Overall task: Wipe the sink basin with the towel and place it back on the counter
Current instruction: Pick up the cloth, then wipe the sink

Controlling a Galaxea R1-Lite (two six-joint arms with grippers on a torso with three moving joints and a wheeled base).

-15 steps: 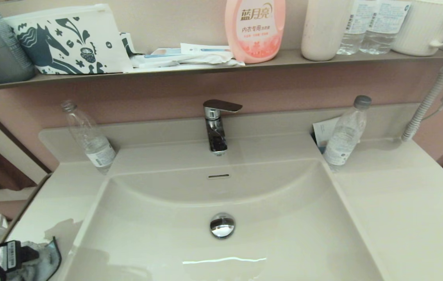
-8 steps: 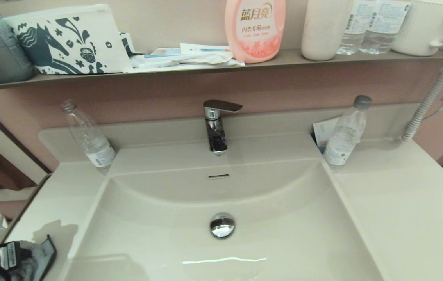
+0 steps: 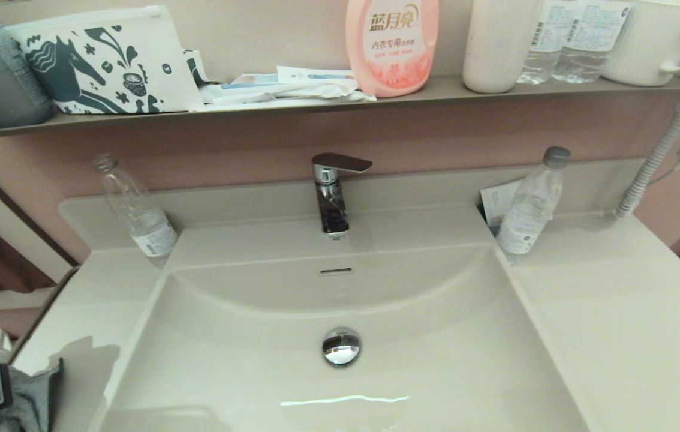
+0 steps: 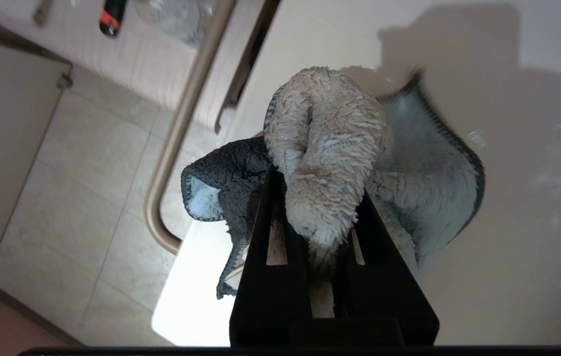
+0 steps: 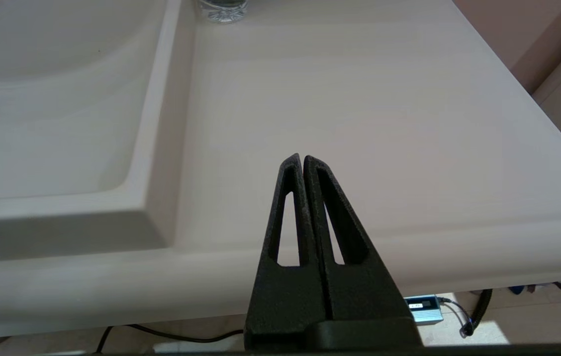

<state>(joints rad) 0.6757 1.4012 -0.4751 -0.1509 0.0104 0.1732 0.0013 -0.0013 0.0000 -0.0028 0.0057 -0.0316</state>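
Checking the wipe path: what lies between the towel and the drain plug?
In the head view, only a strip of counter, the sink's rim and bare basin separate the towel from the drain plug.

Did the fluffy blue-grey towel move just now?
Yes. The fluffy blue-grey towel, held in the left claw, slid leftward, away from the chrome drain plug.

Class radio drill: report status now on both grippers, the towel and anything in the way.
Left gripper shut on the towel over the counter's front-left corner. Right gripper shut, empty, parked. Sink basin unobstructed.

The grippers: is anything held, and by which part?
The left gripper holds the towel by a bunched middle fold. The right gripper holds nothing.
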